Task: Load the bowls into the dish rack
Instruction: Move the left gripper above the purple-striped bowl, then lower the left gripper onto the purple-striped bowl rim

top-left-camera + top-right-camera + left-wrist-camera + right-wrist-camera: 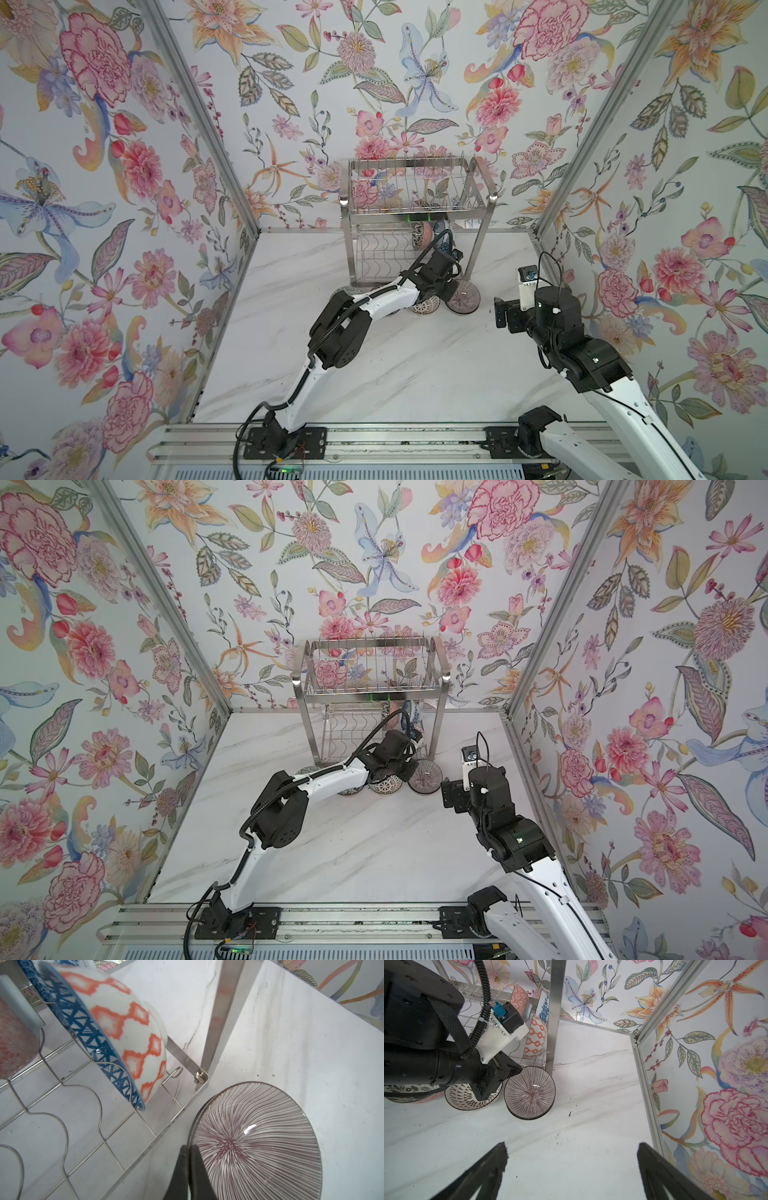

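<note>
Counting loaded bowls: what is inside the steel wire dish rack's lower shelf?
On edge: white bowl with coral diamonds, blue-triangle bowl beside it, pink-patterned bowl beyond. The left arm covers part of the shelf.

The white-and-black left arm comes up from its base at the front, folds at a bulky black elbow, then stretches forward low and almost level. At its end the black parallel-jaw left gripper is shut on nothing: its two thin fingers are together by the rim of a round ceramic bowl with fine purple radial lines. The white-and-black right arm leans in from the right with its wrist raised. Its black right gripper hangs in the air, jaws spread wide, holding nothing.
</note>
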You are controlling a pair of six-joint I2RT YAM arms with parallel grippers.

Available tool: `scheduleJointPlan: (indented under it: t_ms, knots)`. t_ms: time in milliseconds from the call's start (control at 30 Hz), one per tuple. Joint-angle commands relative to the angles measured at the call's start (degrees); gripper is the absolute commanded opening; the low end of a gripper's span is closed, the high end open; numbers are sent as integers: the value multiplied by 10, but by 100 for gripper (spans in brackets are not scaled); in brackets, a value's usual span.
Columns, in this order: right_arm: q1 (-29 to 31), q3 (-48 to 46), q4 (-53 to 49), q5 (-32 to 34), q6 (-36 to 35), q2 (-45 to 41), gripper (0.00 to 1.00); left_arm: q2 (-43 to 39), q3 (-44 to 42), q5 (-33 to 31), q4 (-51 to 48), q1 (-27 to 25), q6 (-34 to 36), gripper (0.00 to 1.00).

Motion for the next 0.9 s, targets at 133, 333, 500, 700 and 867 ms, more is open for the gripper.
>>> scheduleJointPlan:
  t_ms: [133, 333, 500, 700, 867]
  knots:
    - [-3, -5, 7, 1, 8, -9, 99, -43, -5, -16, -15, 5, 13, 18]
    - [-4, -5, 7, 0, 8, -7, 99, -45, 4, 7, -31, 6, 22, 54]
    - [-4, -5, 7, 1, 8, -8, 99, -18, 24, 17, -54, 9, 22, 55]
    - [-4, -6, 7, 1, 8, -10, 99, 10, 41, 28, -62, 10, 18, 46]
    - [-3, -6, 7, 2, 8, -8, 99, 25, 55, 36, -67, 10, 17, 41]
